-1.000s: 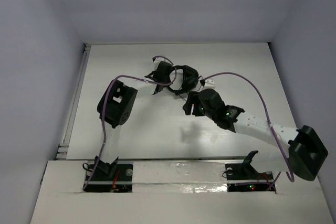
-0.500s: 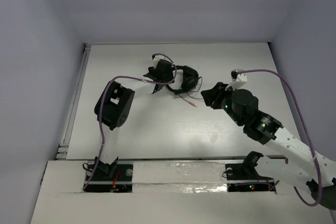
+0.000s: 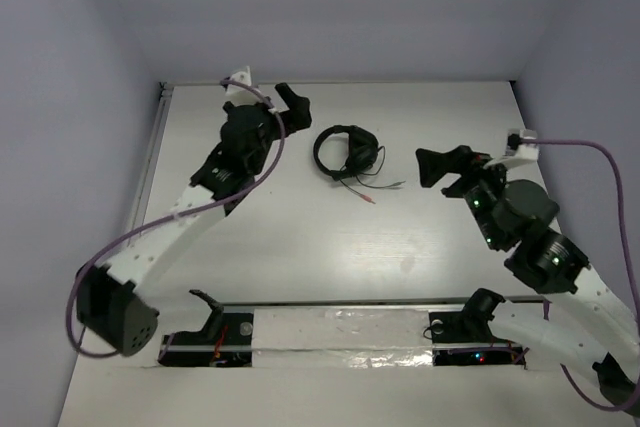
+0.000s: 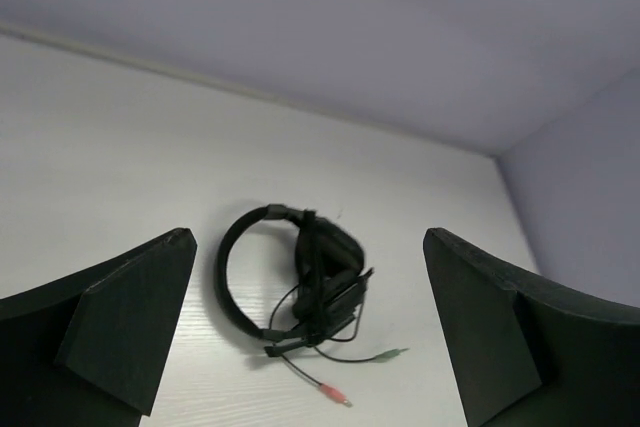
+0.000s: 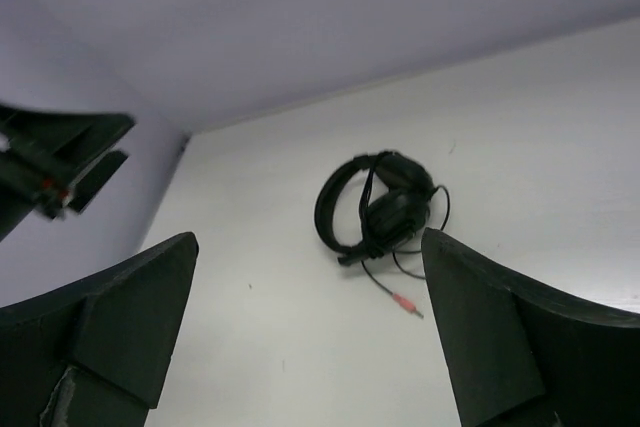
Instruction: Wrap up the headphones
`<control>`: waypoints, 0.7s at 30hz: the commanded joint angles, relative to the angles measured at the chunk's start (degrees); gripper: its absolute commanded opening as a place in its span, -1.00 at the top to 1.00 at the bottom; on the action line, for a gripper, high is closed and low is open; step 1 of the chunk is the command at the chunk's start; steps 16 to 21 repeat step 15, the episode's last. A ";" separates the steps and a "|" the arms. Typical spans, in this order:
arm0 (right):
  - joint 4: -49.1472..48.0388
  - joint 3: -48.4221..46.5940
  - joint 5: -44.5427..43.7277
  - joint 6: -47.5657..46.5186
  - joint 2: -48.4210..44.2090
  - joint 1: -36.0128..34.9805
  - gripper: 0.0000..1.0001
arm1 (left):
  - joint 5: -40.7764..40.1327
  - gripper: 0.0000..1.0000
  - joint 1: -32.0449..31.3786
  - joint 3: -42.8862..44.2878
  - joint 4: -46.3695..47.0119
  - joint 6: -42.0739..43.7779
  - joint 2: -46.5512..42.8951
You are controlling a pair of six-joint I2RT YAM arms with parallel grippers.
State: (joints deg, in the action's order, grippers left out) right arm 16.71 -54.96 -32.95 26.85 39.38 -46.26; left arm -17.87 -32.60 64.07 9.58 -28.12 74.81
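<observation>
Headphones (image 3: 360,154) lie flat: curved black band, padded oval earcups.

A white table (image 3: 300,247) shows a faint wood grain. Pale lavender walls (image 3: 340,7) rise at the table's far and side edges. A pale rail (image 3: 141,197) runs along its left edge, a glossy white board (image 3: 340,332) along its near edge.

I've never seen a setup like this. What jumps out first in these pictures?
A pair of black headphones lies in the middle of the white table, with a pink plug and a green plug trailing from it. On either side, the left gripper and the right gripper hang open, pointed at it, touching nothing.
</observation>
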 commanded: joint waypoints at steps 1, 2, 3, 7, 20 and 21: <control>-0.98 -3.57 -7.73 -3.37 -5.00 -0.59 -0.99 | 0.46 -0.98 -0.62 -2.72 -0.96 0.52 -9.66; -0.98 -3.84 -8.09 -3.82 -6.92 -0.59 -0.99 | -0.06 -0.98 -0.62 -2.90 -3.41 1.04 -13.59; -0.89 -3.84 -8.27 -4.52 -7.73 -0.59 -0.99 | -0.15 -0.98 -0.62 -2.99 -4.91 1.14 -15.55; -0.27 -3.67 -8.01 -4.27 -10.63 -0.59 -0.99 | -1.20 -0.98 -0.10 -3.78 -10.54 2.54 -23.03; 0.60 -3.22 -6.25 -3.03 -9.41 -0.59 -0.99 | -0.77 -0.98 -0.10 -6.95 -13.80 4.04 -29.10; 0.60 -3.22 -6.25 -3.03 -9.41 -0.59 -0.99 | -0.77 -0.98 -0.10 -6.95 -13.80 4.04 -29.10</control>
